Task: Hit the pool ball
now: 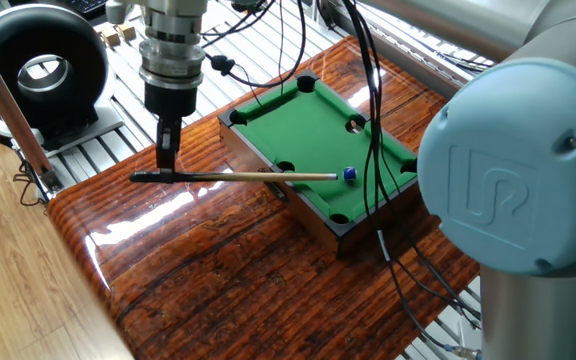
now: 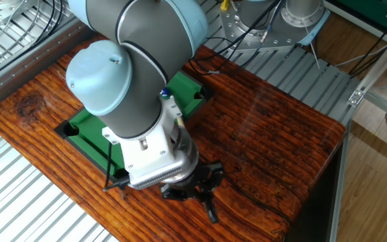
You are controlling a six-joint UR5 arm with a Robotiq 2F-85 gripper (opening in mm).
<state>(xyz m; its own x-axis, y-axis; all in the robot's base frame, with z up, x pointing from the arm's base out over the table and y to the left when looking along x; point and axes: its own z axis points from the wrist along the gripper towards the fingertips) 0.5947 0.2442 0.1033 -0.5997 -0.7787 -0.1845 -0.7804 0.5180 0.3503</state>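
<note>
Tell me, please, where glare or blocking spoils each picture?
One fixed view: white glare streaks the glossy wooden table below the cue; the arm's blue joint cap fills the right. The other fixed view: the arm hides most of the pool table.

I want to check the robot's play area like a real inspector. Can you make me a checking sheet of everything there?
Surface: glossy brown wooden table, with a small green pool table standing on it.
Job's things: pool ball, dark blue, on the green felt toward a short rail; thin wooden cue lies level, its pale tip right beside the ball.
Clutter: nothing seen on the wood.
Tool: tool points down and is shut on the cue's dark butt end.
Cables: black cables hang across the pool table.
Surroundings: black ring-shaped device on metal slats; wooden floor beyond.
</note>
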